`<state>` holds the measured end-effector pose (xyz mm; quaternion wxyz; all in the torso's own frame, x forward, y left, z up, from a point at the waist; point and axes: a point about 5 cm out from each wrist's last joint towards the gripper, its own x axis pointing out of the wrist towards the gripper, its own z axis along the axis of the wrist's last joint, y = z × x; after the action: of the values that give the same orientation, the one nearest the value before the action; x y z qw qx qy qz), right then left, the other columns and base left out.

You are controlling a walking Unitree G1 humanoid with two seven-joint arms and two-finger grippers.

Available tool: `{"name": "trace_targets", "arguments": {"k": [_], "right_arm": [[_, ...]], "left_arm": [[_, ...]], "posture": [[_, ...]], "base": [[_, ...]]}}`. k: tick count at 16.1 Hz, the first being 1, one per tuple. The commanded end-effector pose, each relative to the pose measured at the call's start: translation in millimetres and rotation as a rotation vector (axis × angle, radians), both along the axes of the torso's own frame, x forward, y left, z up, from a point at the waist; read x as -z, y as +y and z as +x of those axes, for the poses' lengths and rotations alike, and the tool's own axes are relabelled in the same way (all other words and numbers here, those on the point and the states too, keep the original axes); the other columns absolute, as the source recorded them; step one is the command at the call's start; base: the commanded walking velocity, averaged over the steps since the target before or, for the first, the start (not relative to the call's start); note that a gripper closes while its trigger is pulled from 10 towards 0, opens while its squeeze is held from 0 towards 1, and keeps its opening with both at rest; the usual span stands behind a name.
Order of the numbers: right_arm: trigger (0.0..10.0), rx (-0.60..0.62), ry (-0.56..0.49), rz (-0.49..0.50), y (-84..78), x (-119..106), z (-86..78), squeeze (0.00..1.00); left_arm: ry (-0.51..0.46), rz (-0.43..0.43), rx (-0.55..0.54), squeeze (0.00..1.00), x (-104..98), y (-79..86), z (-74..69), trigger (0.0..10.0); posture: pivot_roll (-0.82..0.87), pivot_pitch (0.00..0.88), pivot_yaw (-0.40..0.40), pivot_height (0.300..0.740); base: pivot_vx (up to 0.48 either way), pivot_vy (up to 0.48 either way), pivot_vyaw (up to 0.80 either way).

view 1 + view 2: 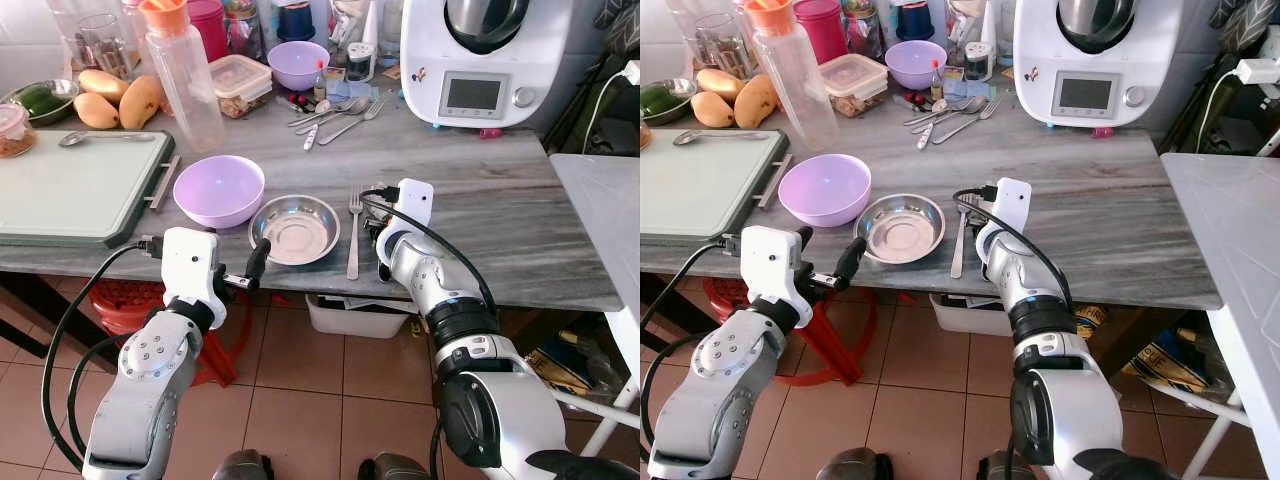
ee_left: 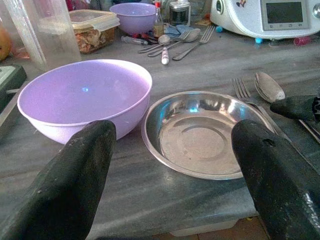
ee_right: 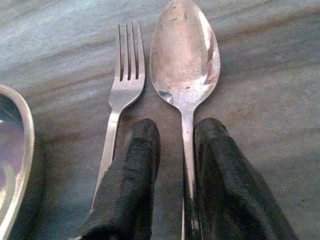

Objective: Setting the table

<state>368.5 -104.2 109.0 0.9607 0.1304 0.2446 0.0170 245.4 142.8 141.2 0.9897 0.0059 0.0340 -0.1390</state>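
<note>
A steel dish (image 1: 294,228) is sitting empty near the front edge of the grey worktop (image 1: 480,190), and a purple bowl (image 1: 218,190) is standing just beside it on the robot's left, also empty. Farther back, a second purple bowl (image 1: 297,64) is standing among loose cutlery, next to a lidded plastic box (image 1: 240,84) with brownish food inside. A tall clear bottle (image 1: 185,75) with an orange cap is rising behind the near bowl. Mangoes (image 1: 120,98) are lying at the back left beside a green tray (image 1: 70,190).

A fork (image 3: 119,100) is lying just right of the dish, and a spoon (image 3: 186,60) is lying alongside the fork on its far side from the dish.

The right pincer (image 3: 172,170) is reaching down onto the worktop with its fingers (image 3: 135,165) set narrowly to either side of the spoon's handle; whether they are pressing it is unclear. The left pincer (image 2: 175,165) is hovering at the worktop's front edge, spread wide, facing the gap between bowl and dish.

Bare worktop is stretching to the right of the spoon, up to the white kitchen machine (image 1: 480,60) at the back.
</note>
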Motion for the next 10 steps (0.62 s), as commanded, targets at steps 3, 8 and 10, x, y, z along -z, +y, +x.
{"name": "trace_targets", "arguments": {"k": [3,8,10], "right_arm": [[10.0,0.021,0.031,0.002,-4.3,6.0,-3.7,1.0],[10.0,0.041,-0.003,-0.007,-9.0,-2.1,0.0,1.0],[10.0,0.046,-0.009,-0.007,-10.8,-3.9,0.7,1.0]], "left_arm": [[-0.005,0.002,0.004,0.0,-0.2,-0.8,1.6,10.0],[-0.007,0.001,0.006,0.0,-0.3,-1.1,2.4,10.0],[-0.008,0.001,0.006,0.0,-0.3,-1.0,3.0,10.0]], "posture": [[0.02,0.027,0.048,0.74],[0.02,0.022,0.048,0.74],[0.02,0.02,0.049,0.74]], "base": [[0.0,0.0,0.0],[0.0,0.0,0.0],[0.0,0.0,0.0]]}}
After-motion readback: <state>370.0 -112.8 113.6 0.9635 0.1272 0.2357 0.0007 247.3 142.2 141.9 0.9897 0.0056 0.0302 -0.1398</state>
